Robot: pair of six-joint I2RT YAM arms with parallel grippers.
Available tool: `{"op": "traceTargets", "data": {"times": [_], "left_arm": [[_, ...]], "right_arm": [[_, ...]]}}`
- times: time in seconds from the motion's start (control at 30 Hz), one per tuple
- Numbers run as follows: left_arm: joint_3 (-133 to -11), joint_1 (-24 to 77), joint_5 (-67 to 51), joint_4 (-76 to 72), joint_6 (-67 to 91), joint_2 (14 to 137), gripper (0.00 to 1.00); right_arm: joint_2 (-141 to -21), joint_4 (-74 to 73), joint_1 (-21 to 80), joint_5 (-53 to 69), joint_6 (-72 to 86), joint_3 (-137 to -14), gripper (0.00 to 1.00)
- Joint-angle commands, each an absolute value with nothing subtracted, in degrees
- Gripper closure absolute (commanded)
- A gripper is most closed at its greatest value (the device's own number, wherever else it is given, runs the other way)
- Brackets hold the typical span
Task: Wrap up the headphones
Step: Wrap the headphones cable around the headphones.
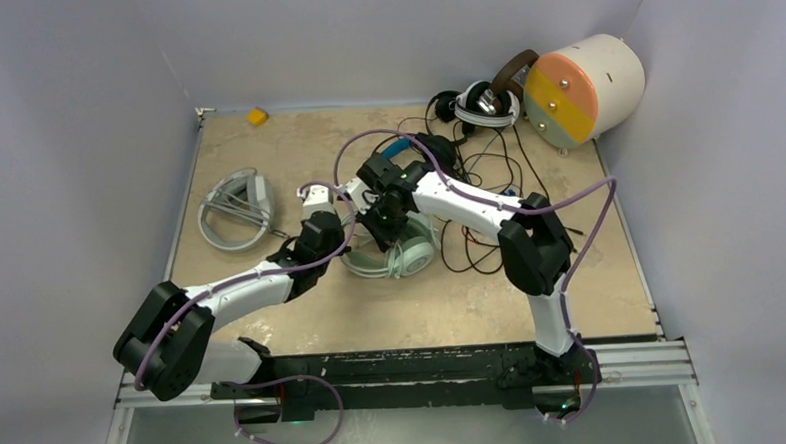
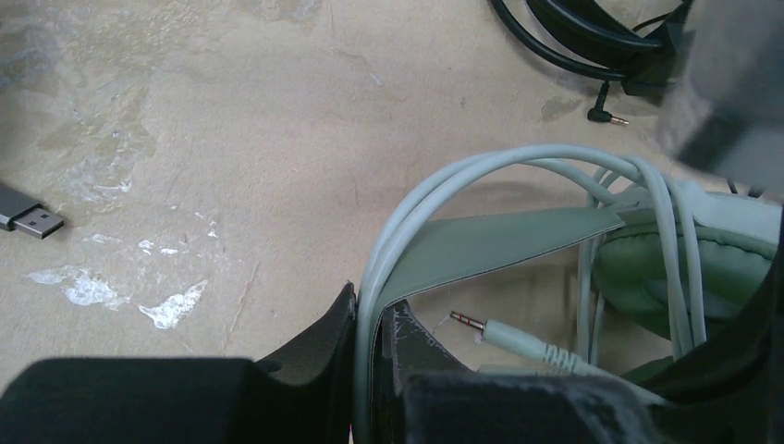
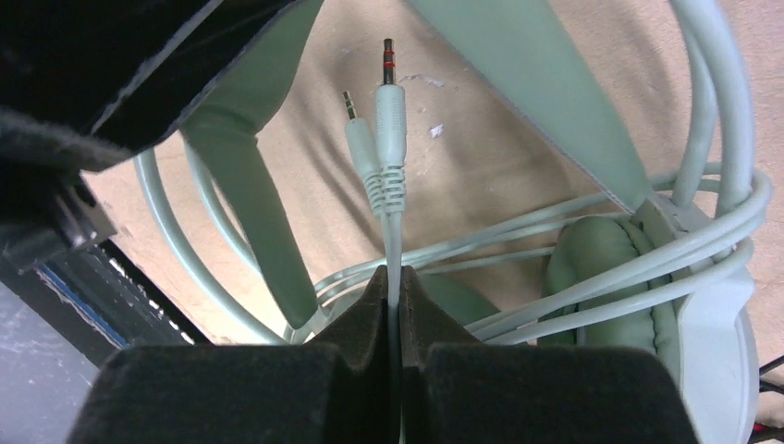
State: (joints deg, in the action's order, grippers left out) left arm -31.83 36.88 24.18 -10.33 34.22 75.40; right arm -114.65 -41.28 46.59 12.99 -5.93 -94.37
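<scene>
Mint rubbery cable (image 2: 518,159), round and thin, tight inside left tool (image 2: 368,370) and right tool (image 3: 396,319)

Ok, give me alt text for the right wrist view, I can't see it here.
The right arm's jaws are shut on a thin mint-green cable just below its two audio plugs, which point upward. Behind lies the mint-green headset, more cable looped around its ear cup and headband, on the beige table.

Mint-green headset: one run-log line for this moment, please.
left claw: shut on cable | right claw: shut on cable by plugs | mint-green headset: on table
</scene>
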Motion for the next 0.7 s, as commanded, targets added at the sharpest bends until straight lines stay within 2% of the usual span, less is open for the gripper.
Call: {"op": "traceTargets", "data": {"times": [0.0,0.33,0.53,0.67], "left_arm": [[-35.9,38.6,19.5,-16.4,32.4,73.2,1.0],[-35.9,40.3,20.0,-16.7,32.7,71.5,1.0],[-35.2,40.4,20.0,-15.9,34.7,71.0,1.0],[-35.4,40.3,20.5,-14.5,36.1,70.8,1.0]], "right_arm": [[-117.4,-44.7,46.5,12.2,-3.4,-100.7,1.0],[-123.8,-44.3,45.6,12.1,4.0,-107.0,1.0],[-120.9,-38.8,44.7,12.3,6.9,-103.2,0.93],[-118.4,-38.2,44.7,11.7,7.1,-102.1,0.81]]}}
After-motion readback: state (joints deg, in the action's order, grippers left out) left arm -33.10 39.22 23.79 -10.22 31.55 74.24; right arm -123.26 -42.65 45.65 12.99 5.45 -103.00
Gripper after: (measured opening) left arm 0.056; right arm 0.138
